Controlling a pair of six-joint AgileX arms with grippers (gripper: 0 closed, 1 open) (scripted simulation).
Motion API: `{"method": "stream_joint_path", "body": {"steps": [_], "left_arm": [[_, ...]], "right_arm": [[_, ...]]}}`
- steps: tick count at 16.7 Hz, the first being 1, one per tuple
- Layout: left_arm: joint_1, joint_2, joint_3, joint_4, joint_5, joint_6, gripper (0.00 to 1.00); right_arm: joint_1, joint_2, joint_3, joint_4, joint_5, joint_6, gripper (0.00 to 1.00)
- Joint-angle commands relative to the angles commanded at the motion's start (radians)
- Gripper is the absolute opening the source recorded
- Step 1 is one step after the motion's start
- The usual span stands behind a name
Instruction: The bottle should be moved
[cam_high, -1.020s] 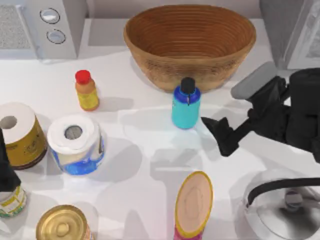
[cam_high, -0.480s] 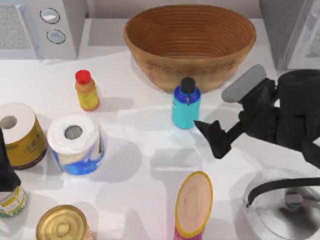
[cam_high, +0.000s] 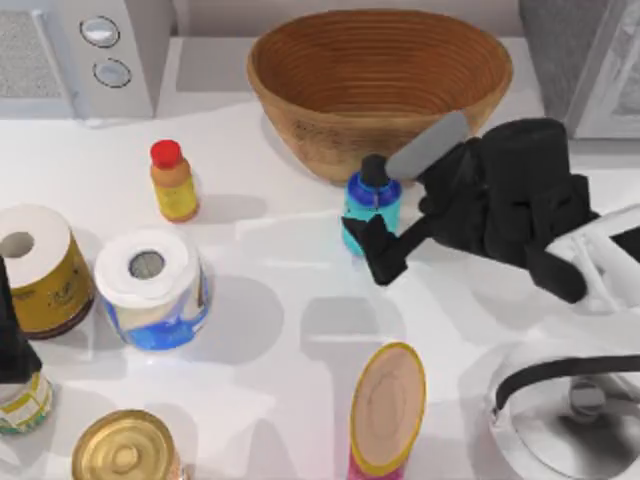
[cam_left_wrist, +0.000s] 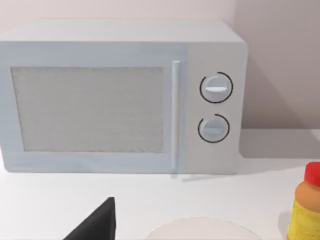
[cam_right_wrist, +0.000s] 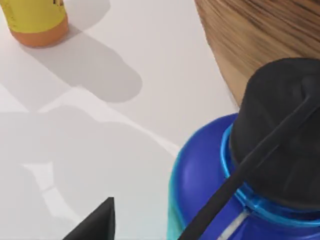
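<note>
The bottle (cam_high: 360, 208) is cyan with a blue shoulder and a black cap. It stands upright just in front of the wicker basket (cam_high: 380, 60). My right gripper (cam_high: 368, 250) is open and has reached the bottle from the right. Its dark fingers overlap the bottle's lower near side. In the right wrist view the bottle (cam_right_wrist: 200, 185) is very close, with one fingertip (cam_right_wrist: 97, 225) beside it and the other finger hidden. My left gripper (cam_high: 12, 340) is parked at the left table edge, and one of its fingertips (cam_left_wrist: 97, 225) points toward the microwave (cam_left_wrist: 120, 95).
An orange-yellow bottle with a red cap (cam_high: 173, 185) stands left of the basket. Two paper rolls (cam_high: 150, 285) (cam_high: 35, 265) and a tin can (cam_high: 125, 450) crowd the left. An oval-lidded tube (cam_high: 388, 405) and a kettle (cam_high: 570, 410) sit at the front right.
My right gripper has travelled left across the table, from well right of the bottle to right up against it. The bottle and the left arm have not moved.
</note>
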Motion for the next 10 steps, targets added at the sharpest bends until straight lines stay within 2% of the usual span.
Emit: {"method": "stream_joint_path", "body": {"steps": [4,9,10], "left_arm": [[0.000,0.000,0.000,0.000,0.000,0.000,1.00],[0.000,0.000,0.000,0.000,0.000,0.000,1.00],[0.000,0.000,0.000,0.000,0.000,0.000,1.00]], "right_arm": [[0.028,0.118,0.079,0.042,0.026,0.014,1.00],[0.031,0.131,0.087,0.046,0.029,0.016,1.00],[0.031,0.131,0.087,0.046,0.029,0.016,0.92]]}}
